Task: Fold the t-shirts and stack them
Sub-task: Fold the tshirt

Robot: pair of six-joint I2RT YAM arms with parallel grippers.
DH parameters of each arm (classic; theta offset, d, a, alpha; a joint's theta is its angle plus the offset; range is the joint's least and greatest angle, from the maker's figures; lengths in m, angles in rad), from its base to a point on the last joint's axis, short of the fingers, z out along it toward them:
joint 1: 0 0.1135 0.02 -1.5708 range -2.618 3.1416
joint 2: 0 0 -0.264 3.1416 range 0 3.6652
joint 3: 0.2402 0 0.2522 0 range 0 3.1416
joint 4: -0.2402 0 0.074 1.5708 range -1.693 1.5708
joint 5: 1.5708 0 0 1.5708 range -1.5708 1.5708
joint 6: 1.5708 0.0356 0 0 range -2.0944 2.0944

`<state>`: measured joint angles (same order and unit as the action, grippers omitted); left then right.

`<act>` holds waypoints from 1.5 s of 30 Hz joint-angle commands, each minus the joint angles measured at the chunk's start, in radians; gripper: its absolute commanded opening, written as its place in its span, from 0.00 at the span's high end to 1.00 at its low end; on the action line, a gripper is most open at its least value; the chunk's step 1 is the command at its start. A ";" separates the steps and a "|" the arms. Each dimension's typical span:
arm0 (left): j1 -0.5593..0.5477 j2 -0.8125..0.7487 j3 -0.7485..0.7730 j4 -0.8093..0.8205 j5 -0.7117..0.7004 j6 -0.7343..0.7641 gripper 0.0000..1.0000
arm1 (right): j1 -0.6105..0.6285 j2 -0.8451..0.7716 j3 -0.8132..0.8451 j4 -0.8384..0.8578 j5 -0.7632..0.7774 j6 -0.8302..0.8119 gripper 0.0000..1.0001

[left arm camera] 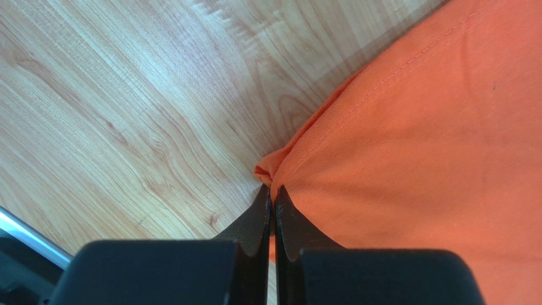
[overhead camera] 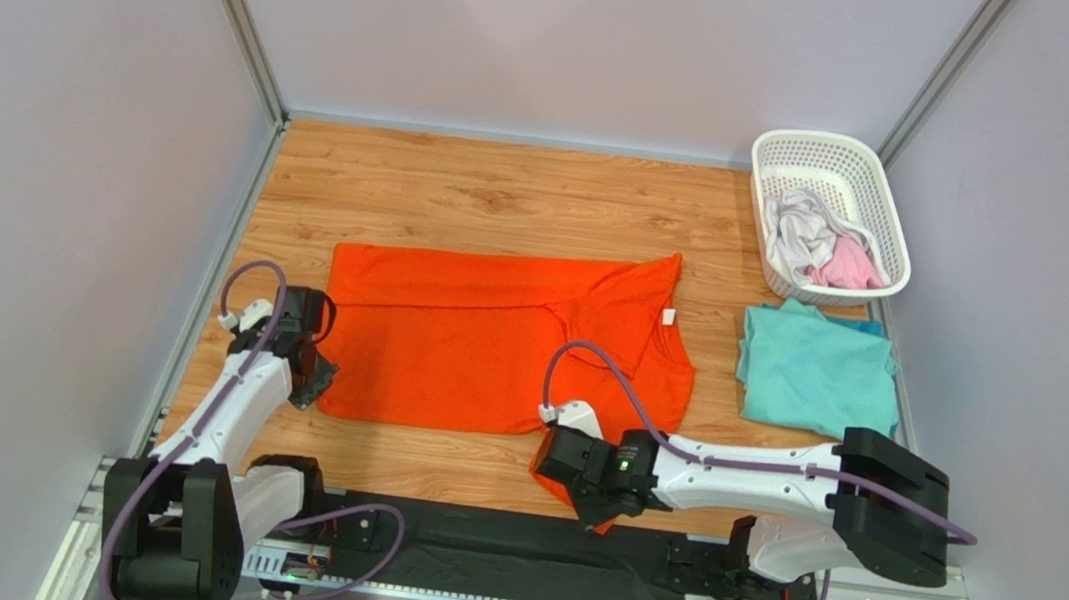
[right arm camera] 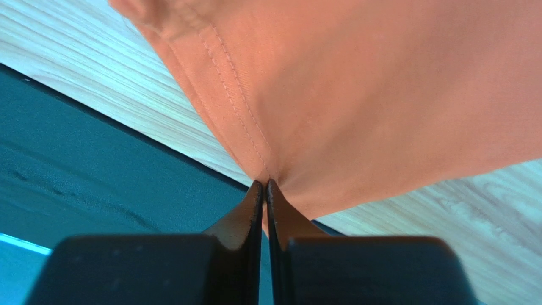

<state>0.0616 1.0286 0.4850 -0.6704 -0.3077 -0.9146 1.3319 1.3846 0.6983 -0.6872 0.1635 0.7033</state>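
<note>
The left gripper (left arm camera: 271, 190) is clamped on the orange t-shirt (overhead camera: 491, 341) at its 8 o'clock corner; the right gripper (right arm camera: 264, 185) pinches the hem at 5 o'clock.

A wooden table top (overhead camera: 508, 192) with light brown grain fills the middle of the frame. Plain pale grey walls (overhead camera: 48, 109) close it at left, back and right, with thin metal posts (overhead camera: 235, 13) in the upper corners. The light is even.

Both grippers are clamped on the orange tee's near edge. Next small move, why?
Probably pull with both together a little toward the front, to straighten the shirt, then let go: the left gripper and right gripper each pinch the near edge of the orange t-shirt, which lies flat.
</note>
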 commanded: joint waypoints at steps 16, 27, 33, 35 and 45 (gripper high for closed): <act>0.009 -0.226 -0.010 -0.101 -0.005 -0.058 1.00 | 0.004 -0.245 0.052 -0.170 0.122 0.049 1.00; 0.007 -0.174 0.049 -0.075 0.041 -0.053 1.00 | -0.200 -0.251 0.219 -0.175 0.335 -0.113 1.00; 0.007 -0.131 0.092 -0.054 0.050 -0.063 1.00 | -0.362 -0.234 0.268 -0.083 0.311 -0.227 1.00; 0.007 -0.108 0.107 -0.051 0.048 -0.066 1.00 | -0.408 -0.213 0.288 -0.061 0.291 -0.255 1.00; 0.007 0.016 0.220 -0.028 0.053 -0.060 1.00 | -0.576 -0.081 0.414 0.008 0.182 -0.410 1.00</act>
<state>0.0616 1.0199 0.6426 -0.7261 -0.2619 -0.9684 0.7822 1.2758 1.0470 -0.7357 0.3836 0.3717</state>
